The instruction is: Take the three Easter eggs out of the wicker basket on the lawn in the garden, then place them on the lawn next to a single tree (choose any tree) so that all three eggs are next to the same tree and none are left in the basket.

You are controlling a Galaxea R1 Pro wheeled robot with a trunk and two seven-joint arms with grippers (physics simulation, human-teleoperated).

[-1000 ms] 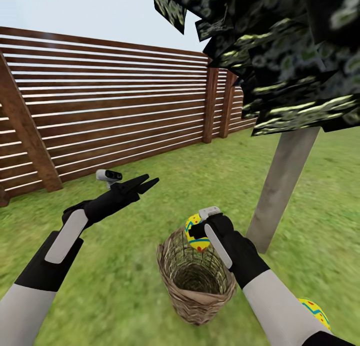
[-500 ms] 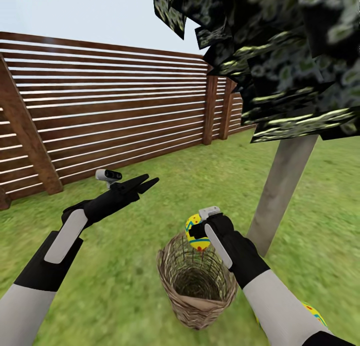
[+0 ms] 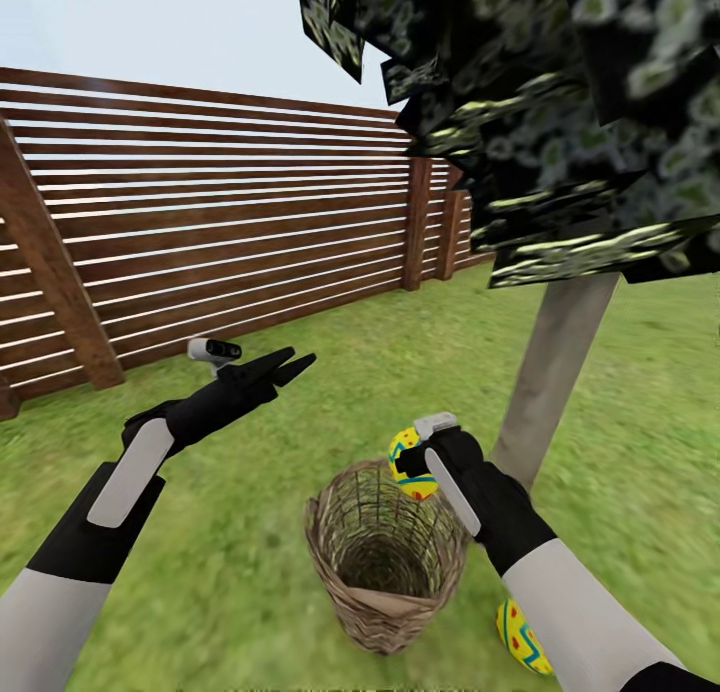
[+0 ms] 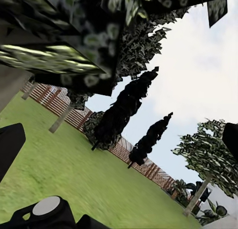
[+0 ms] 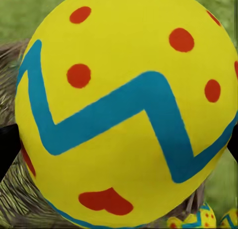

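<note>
The right gripper (image 3: pixel 408 462) is clamping a yellow zigzag-banded egg (image 3: pixel 415 464) above the tan wicker basket (image 3: pixel 385 562) — the last step, seemingly; another egg (image 3: pixel 522 637) is lying on the grass near the pale trunk (image 3: pixel 548 377). The left gripper (image 3: pixel 290 364) is hanging open.

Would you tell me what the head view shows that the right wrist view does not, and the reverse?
Head view alone: the fence, the trunk, the open left gripper, and the right gripper shut on an egg above the basket. Right wrist view alone: that egg's blue zigzag and red dots close up, and a pair of eggs beyond the basket, where the head view catches one. Both: held egg, basket, lawn.
</note>
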